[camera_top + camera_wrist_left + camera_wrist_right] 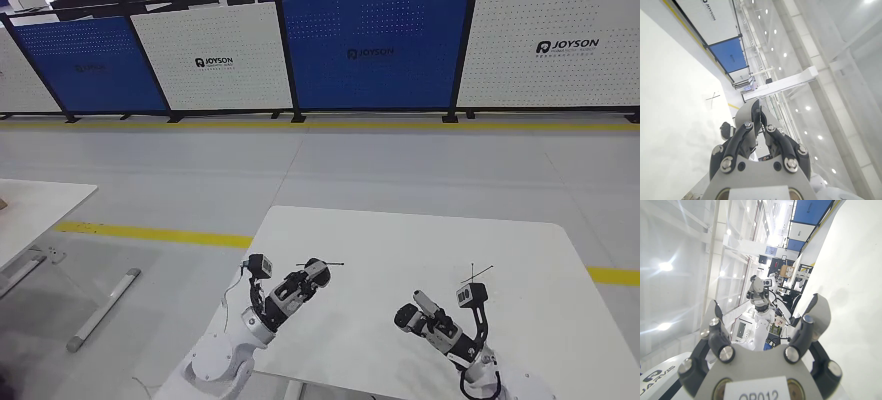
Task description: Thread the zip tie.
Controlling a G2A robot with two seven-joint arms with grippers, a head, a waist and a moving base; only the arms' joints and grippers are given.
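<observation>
**Item 1: left fingers** (744,116). Pressed together. I read them as clamped on a thin black zip tie (333,264), though the wrist view gives only a dark sliver between them, so I hold that loosely. From above, the tie's long axis runs 9 to 3 o'clock. Its free end sticks out toward 3, over the near left part of the table (400,235).

**Item 2: right fingers** (819,308). Spread wide, nothing between them. They sit by the table's near edge, aimed roughly at 10 o'clock, toward the left arm.

**Item 3: crossed ties** (477,273). Two thin black strips lying flat on the table in an X. They are at about 2 o'clock from the right fingers and 3 o'clock from the left. The right arm is nearer; the left is well apart.

**Relation that counts.** The held tie's free end lies at about 10 o'clock from the right fingers, close to their line of aim. My judgement is that the coming move brings the right fingers to that end, closing across the tie's axis. I cannot tell which end carries the head.
</observation>
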